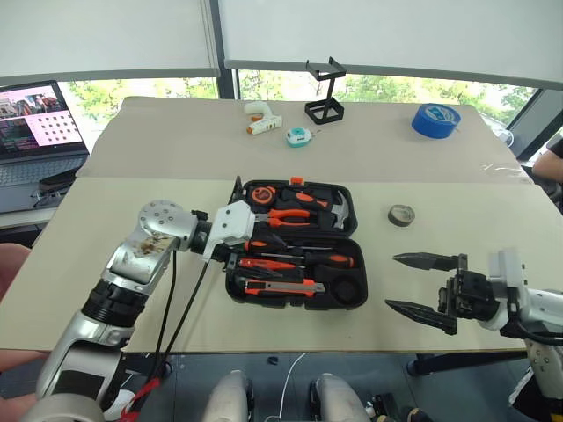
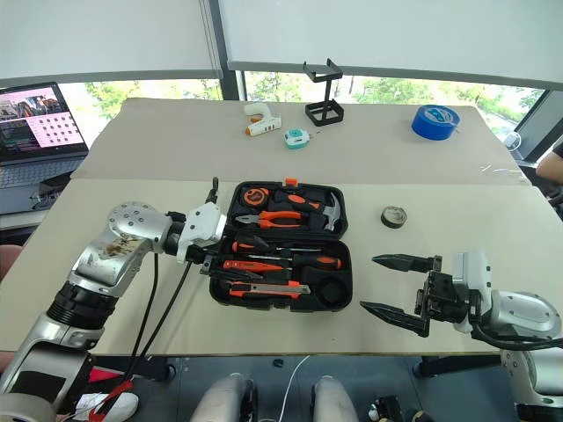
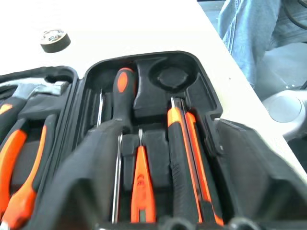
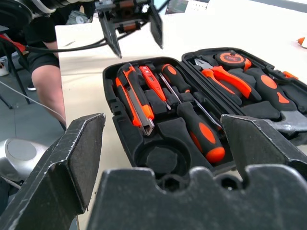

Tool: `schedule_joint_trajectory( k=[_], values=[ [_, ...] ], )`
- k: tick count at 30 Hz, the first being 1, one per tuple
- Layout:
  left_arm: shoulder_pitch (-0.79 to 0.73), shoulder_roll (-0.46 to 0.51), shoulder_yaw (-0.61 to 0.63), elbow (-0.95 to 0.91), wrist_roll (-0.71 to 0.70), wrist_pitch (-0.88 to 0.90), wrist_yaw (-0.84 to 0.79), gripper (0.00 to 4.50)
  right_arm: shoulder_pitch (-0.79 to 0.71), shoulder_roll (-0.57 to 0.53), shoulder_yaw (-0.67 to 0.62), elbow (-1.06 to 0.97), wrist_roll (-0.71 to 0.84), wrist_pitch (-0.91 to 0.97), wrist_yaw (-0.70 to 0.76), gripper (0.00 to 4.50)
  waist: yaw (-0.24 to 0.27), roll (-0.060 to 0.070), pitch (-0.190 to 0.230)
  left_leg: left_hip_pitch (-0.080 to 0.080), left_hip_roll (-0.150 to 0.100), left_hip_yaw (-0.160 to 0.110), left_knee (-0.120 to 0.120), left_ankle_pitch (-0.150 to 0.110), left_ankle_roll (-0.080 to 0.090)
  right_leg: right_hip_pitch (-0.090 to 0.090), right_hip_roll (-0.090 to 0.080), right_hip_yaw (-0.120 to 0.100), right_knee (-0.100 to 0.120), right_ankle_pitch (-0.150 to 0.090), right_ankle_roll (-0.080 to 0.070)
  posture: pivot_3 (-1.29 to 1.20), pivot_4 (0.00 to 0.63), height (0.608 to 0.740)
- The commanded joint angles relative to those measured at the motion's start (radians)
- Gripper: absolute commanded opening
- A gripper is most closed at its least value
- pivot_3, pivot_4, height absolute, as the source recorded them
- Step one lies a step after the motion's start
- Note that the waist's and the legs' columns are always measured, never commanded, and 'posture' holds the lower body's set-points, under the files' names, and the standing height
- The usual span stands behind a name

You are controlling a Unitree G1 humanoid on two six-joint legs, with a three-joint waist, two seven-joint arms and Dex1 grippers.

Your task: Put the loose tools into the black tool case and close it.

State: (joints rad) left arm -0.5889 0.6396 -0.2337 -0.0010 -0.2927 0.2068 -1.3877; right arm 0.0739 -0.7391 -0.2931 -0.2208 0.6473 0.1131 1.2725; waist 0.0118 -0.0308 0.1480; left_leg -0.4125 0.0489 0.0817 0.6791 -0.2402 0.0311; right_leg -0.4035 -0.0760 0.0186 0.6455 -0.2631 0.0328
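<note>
The bench carries the black tool case, lying open near its front edge with 2 screwdrivers, tester and knife in its recesses. The left hand hovers, fingers apart, over the case's left edge. The right hand gapes empty towards the front right corner. The small grey tape roll lies loose right of the case.

- Tool case: matt black moulded plastic.
- Screwdriver: glossy orange-black plastic handle, bright metal shaft.
- Table: smooth, matt beige.
</note>
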Motion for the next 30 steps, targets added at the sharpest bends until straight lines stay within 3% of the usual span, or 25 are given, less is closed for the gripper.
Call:
schedule_joint_trajectory(
  k=[1, 5, 6, 13, 17, 30],
  values=[
    [0.061, -0.031, -0.001, -0.016, 0.011, -0.130, 0.009, 1.58, -0.019, 0.017, -0.016, -0.006, -0.014, -0.056, -0.012, 4.50, 0.000, 0.000, 0.000, 0.000, 0.000, 0.000, 0.000, 0.000, 0.000, 0.000, 0.000, 0.000, 0.000, 0.000, 0.000, 0.00, 0.150, 0.740],
    [0.116, -0.083, -0.051, -0.006, 0.099, -0.155, 0.111, 0.15, -0.015, 0.016, -0.029, -0.002, -0.018, -0.070, -0.010, 4.50, 0.005, 0.000, 0.000, 0.000, 0.000, 0.001, 0.000, 0.000, 0.000, 0.000, 0.000, 0.000, 0.000, 0.000, 0.000, 0.00, 0.150, 0.740],
    [0.119, -0.098, -0.062, 0.001, 0.121, -0.139, 0.142, 0.03, -0.010, 0.014, -0.032, -0.007, -0.015, -0.067, -0.011, 4.50, 0.008, 0.000, 0.000, 0.000, 0.000, 0.001, 0.001, 0.000, 0.000, 0.001, -0.001, -0.001, 0.000, 0.000, 0.000, 0.00, 0.150, 0.740],
    [0.116, -0.103, -0.137, 0.041, 0.238, -0.103, 0.205, 0.03, 0.014, 0.016, -0.042, -0.036, -0.004, -0.053, -0.033, 4.50, 0.010, 0.001, -0.001, 0.002, 0.000, 0.001, 0.001, 0.000, 0.000, 0.002, 0.000, -0.001, 0.000, 0.000, 0.000, 0.00, 0.150, 0.740],
    [0.130, -0.101, -0.176, 0.036, 0.259, 0.033, 0.225, 0.03, 0.039, 0.020, -0.043, -0.050, -0.002, -0.055, -0.041, 4.50, 0.010, 0.001, -0.001, 0.012, 0.000, 0.002, 0.001, 0.000, 0.000, 0.014, -0.001, -0.002, -0.001, 0.000, 0.000, 0.00, 0.150, 0.740],
    [0.166, -0.101, -0.199, 0.041, 0.232, 0.100, 0.236, 0.03, 0.036, 0.041, -0.024, -0.036, -0.009, -0.071, -0.061, 4.50, 0.001, 0.008, -0.011, 0.015, 0.000, 0.000, 0.000, 0.000, 0.000, 0.016, -0.001, 0.000, -0.002, 0.000, 0.000, 0.00, 0.150, 0.740]
  ],
)
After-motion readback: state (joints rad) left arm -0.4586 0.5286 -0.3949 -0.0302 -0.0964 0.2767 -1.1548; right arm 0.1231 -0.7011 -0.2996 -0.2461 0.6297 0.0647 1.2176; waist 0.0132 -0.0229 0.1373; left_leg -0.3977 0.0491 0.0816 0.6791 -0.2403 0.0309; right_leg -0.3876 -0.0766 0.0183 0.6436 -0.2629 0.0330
